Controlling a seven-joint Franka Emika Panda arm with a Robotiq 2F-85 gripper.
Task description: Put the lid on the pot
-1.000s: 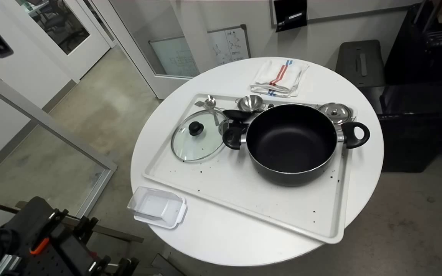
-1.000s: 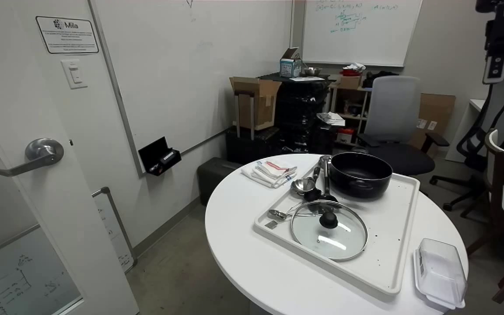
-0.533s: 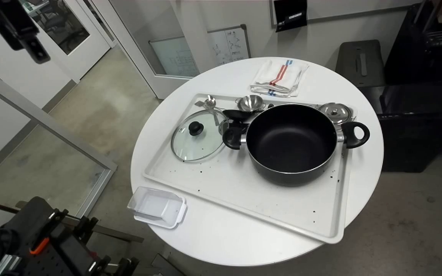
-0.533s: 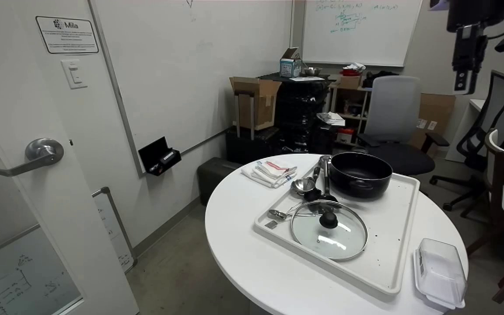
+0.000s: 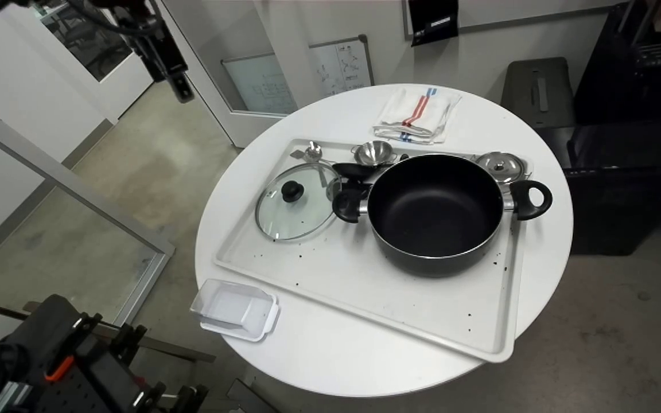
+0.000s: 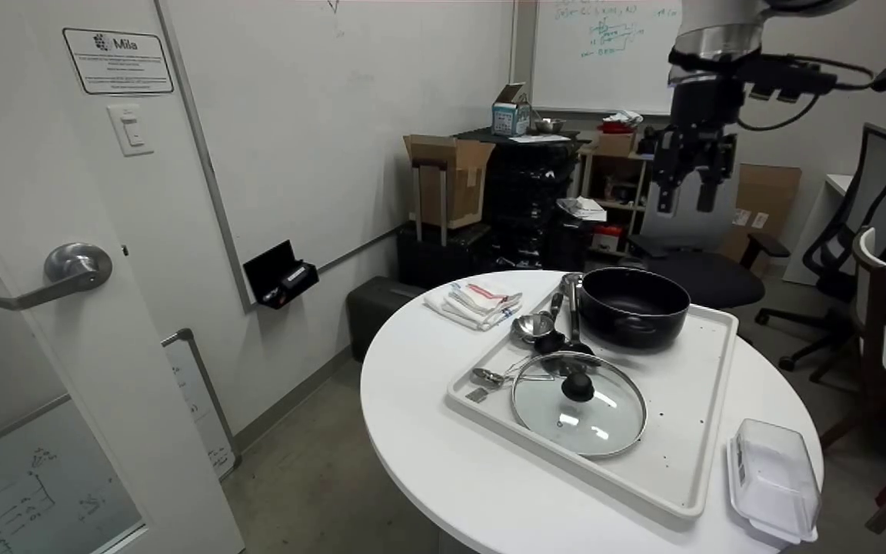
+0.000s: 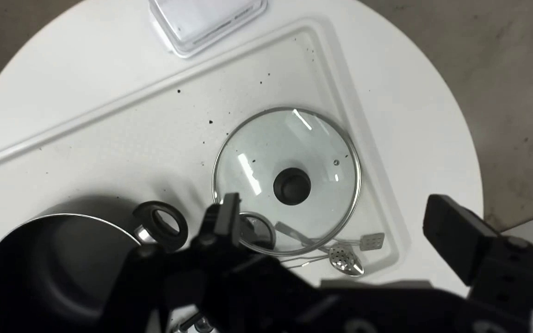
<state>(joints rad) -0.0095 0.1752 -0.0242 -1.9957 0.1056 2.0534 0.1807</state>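
Note:
The round glass lid with its black knob lies flat on the white tray, knob up, in both exterior views. The black pot stands upright and uncovered beside the lid on the same tray, also in both exterior views. My gripper is open and empty, high above the table. In the wrist view, the gripper has its fingers wide apart, with the lid below and beyond them. The pot is at lower left there, partly hidden by a finger.
The white tray sits on a round table. Small metal utensils lie partly under the lid's edge. A metal cup, a small metal lid, a folded towel and a clear plastic container are nearby.
The arm has swung in toward the table; the gripper moved right in one exterior picture and left and lower in another. The lid and the pot have not moved.

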